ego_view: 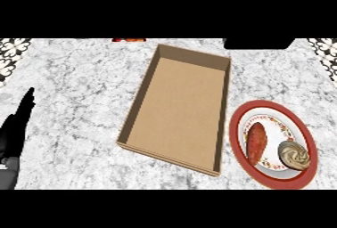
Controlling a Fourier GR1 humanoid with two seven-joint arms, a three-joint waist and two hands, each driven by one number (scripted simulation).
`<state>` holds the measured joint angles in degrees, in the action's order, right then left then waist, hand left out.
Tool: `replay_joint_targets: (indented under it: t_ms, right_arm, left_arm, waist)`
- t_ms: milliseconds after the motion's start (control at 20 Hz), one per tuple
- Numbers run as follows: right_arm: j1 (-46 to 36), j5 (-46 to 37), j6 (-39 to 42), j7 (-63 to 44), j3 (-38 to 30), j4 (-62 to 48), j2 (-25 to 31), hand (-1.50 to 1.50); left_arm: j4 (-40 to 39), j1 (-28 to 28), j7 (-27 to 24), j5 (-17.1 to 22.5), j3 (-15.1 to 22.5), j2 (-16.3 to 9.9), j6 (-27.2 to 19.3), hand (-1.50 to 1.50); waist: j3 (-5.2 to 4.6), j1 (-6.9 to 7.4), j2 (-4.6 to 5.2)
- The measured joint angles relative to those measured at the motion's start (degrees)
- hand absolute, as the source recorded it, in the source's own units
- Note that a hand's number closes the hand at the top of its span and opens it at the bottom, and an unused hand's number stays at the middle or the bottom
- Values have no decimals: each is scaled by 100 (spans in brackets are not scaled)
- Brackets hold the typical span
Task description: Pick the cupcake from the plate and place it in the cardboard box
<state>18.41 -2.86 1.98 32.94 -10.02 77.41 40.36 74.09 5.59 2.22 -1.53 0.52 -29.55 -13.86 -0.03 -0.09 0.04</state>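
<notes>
a grey-and-white marbled surface [79,89] is seen from steeply above. at its centre an open cardboard box [178,107] is laid, long and shallow, its length running from about 12 o'clock down toward 6 o'clock with a slight tilt, the far end leaning to the right. nothing is seen inside it; only its plain brown floor and low walls are shown.

at roughly 4 o'clock from the box, just beside its right wall, a plate [242,122] with a broad red rim and a white centre edged by a small floral band is set. two things are carried on it. the cupcake [293,155] is found on the plate's lower right part, at about 5 o'clock from the plate's middle, its swirled pale brown top facing up. to its left, at about 9 o'clock from the cupcake and close to it, a long reddish-brown piece of food [256,137] is laid, its length running roughly 12 to 6 o'clock.

the left hand [14,129] is seen at the view's left edge, near 8 o'clock, well apart from the box and the plate. its fingers [27,100] are held straight and pointed up toward 12 o'clock, released, with nothing held. the right hand is not shown.

at the far edge, near 12 o'clock, a small red object [128,39] is partly visible, too cut off to be told.
</notes>
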Motion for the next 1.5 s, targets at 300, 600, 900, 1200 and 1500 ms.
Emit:
replay_joint_targets:
  t_ms: [300,600,900,1200,1500]
  right_arm:
    - [-160,-790,409,-1116,400,431,819,-150]
    - [-770,-1312,1207,-2530,1030,713,1198,-150]
    - [-1590,-1622,1994,-3388,1464,559,969,-150]
    - [-2000,-2248,2204,-3754,1679,294,450,-150]
    - [-1982,-2695,2426,-3713,1509,332,114,-150]
  left_arm:
    - [15,106,110,-81,17,21,34,0]
    - [37,141,133,-201,48,134,-21,0]
    - [140,65,139,-213,-117,120,123,0]
    - [205,-8,157,-367,-264,241,221,0]
    - [204,-37,118,-499,-516,348,447,0]
  waist:
    - [-6,42,6]
    - [-5,99,12]
    - [1,82,4]
    - [3,43,-2]
    - [3,16,-6]
